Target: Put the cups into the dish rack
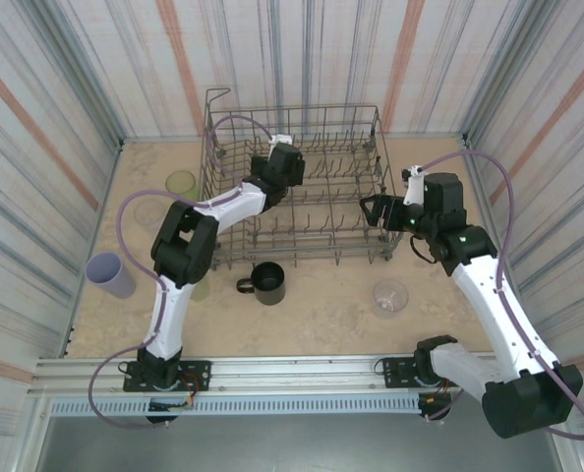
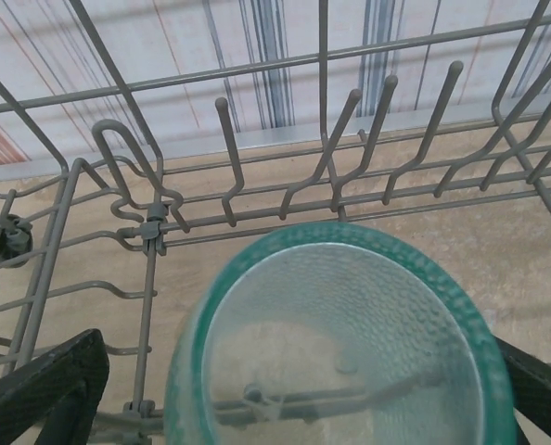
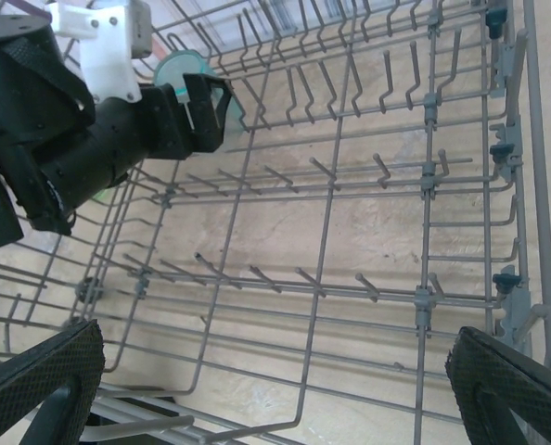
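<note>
The left hand (image 2: 294, 389) stands spread and loose on either side of the teal cup (image 2: 350, 343), so I'd worry a finger clips its rim on pulling back and tips it, since nothing pins it. It's a translucent, dimpled tumbler inside the dish rack (image 1: 321, 221), by the far tines.

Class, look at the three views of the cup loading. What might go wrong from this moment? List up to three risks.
1. The teal cup sits between the fingers of the open left gripper, close to the tines. A careless pull-back may clip and topple it.
2. The right gripper hovers open at the right side of the dish rack. The two arms may collide there.
3. The left arm's elbow hangs near the black mug and may knock it.
</note>
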Motion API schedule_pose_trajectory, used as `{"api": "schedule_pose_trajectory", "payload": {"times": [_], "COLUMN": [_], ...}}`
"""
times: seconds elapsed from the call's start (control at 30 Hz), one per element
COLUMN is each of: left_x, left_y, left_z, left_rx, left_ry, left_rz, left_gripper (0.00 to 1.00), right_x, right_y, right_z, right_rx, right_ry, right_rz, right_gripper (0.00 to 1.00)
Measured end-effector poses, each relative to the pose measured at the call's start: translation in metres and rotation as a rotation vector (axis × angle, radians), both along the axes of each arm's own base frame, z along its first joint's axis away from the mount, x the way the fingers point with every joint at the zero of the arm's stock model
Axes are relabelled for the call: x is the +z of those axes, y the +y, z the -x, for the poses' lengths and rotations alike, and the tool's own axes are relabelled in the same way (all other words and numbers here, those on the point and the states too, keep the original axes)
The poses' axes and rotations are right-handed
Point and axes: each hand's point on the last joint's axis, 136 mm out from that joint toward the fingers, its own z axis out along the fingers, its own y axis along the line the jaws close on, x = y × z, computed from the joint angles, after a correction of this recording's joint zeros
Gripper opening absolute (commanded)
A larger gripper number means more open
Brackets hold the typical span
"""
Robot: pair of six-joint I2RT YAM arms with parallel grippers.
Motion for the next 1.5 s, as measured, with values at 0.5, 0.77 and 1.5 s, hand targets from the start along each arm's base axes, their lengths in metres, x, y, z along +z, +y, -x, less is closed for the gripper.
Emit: {"api": "schedule_pose_trajectory", "payload": {"times": [0.5, 0.77, 1.5], "left_x": [0.057, 0.105, 0.168], "left_y": [0.017, 0.033, 0.040], "left_z": [0.020, 0.029, 0.122], "left_rx": [0.036, 0.064, -0.060], "left_ry": [-0.028, -0.080, -0.007], "left_rz": [0.075, 0.144, 0.310], "left_gripper": [0.99, 0.99, 0.99], "right_x": [0.000, -0.005, -0.016], "right_y": [0.000, 0.002, 0.002], "right_z": [0.011, 0.016, 0.038], "right_rx": [0.009, 0.014, -0.007], "right_ry": [0.001, 0.040, 0.124], "right_rz": [-0.011, -0.031, -0.095], "right_gripper": [0.99, 0.99, 0.99]}}
